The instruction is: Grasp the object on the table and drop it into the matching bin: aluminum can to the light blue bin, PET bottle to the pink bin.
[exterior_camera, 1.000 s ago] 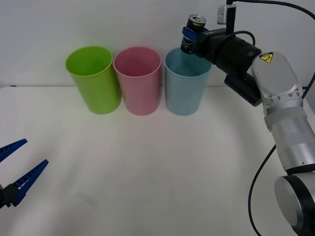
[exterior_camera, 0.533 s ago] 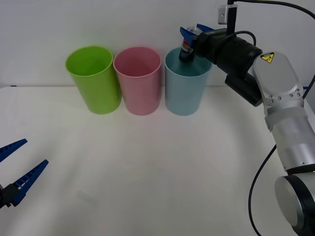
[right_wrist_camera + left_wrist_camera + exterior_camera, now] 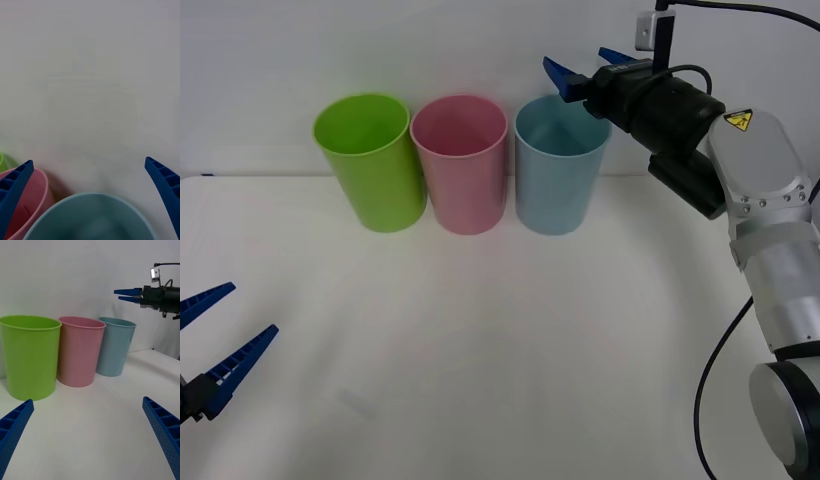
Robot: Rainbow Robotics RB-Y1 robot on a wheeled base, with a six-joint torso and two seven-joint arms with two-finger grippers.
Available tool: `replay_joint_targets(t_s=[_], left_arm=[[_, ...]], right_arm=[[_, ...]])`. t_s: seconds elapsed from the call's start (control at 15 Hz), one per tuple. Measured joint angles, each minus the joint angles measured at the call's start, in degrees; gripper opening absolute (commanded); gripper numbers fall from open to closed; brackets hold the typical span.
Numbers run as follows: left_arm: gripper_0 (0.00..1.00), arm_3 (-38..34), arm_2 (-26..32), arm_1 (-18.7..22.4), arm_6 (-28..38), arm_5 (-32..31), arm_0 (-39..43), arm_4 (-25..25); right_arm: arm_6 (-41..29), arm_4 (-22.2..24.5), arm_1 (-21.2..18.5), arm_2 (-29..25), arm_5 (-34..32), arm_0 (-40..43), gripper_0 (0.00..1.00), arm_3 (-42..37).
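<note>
Both fingers of the right pincer (image 3: 588, 65) spread wide, empty, above the light blue bin (image 3: 558, 180).

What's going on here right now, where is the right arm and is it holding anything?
The right tool hovers open and empty just above the rim of the light blue bin. The can it carried a second ago has left its fingers and can't be seen now. The pink bin and a lime green bin stand in the same row. The left tool waits open, low over the white table.
</note>
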Motion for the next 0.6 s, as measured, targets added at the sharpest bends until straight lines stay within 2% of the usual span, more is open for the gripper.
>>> replay_joint_targets(t_s=[0.2, 0.6], left_arm=[[1.00, 0.0, 0.0, 0.0, 0.0, 0.0, 0.0, 0.0], [1.00, 0.0, 0.0, 0.0, 0.0, 0.0, 0.0, 0.0]], right_arm=[[-0.3, -0.7, -1.4, 0.0, -1.2, 4.5, 1.00, -6.0], [-0.1, -5.3, -5.6, 0.6, -4.1, 15.8, 1.00, -18.9]])
